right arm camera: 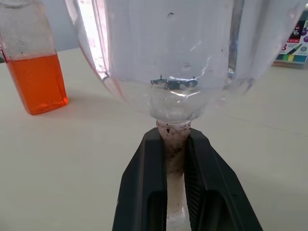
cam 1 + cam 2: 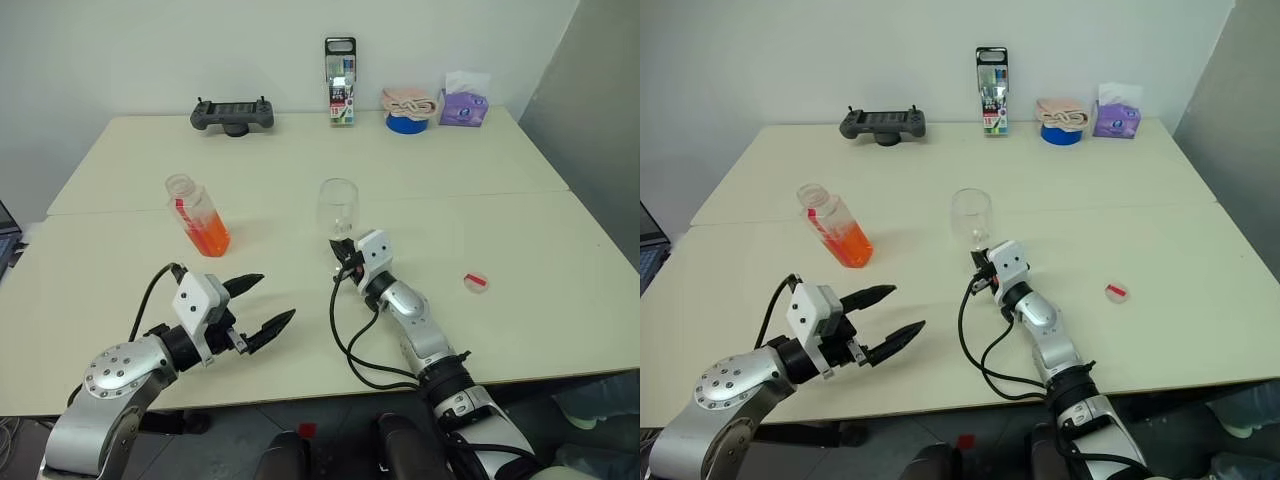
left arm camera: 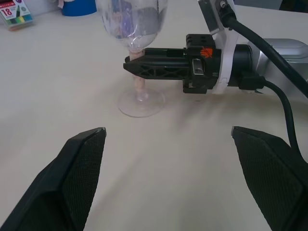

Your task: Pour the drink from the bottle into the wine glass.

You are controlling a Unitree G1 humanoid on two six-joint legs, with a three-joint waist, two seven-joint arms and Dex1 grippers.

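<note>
The bottle (image 2: 200, 215) stands uncapped on the table's left half, about half full of the orange drink (image 1: 37, 82). To its right the wine glass (image 2: 338, 205) is upright and looks empty, its foot (image 3: 140, 102) resting on the table. My right gripper (image 2: 341, 251) is shut on the glass's thin stem (image 1: 174, 144), just under the bowl. My left gripper (image 2: 278, 296) hovers open near the table's front edge, below and right of the bottle, with nothing between its fingers (image 3: 86, 159).
A small red-and-white cap (image 2: 476, 282) lies to the right of my right arm. Along the back edge stand a black controller (image 2: 232, 115), a marker pack (image 2: 340, 82), a blue tape roll (image 2: 406, 123) under a pink cloth, and a purple tissue box (image 2: 463, 105).
</note>
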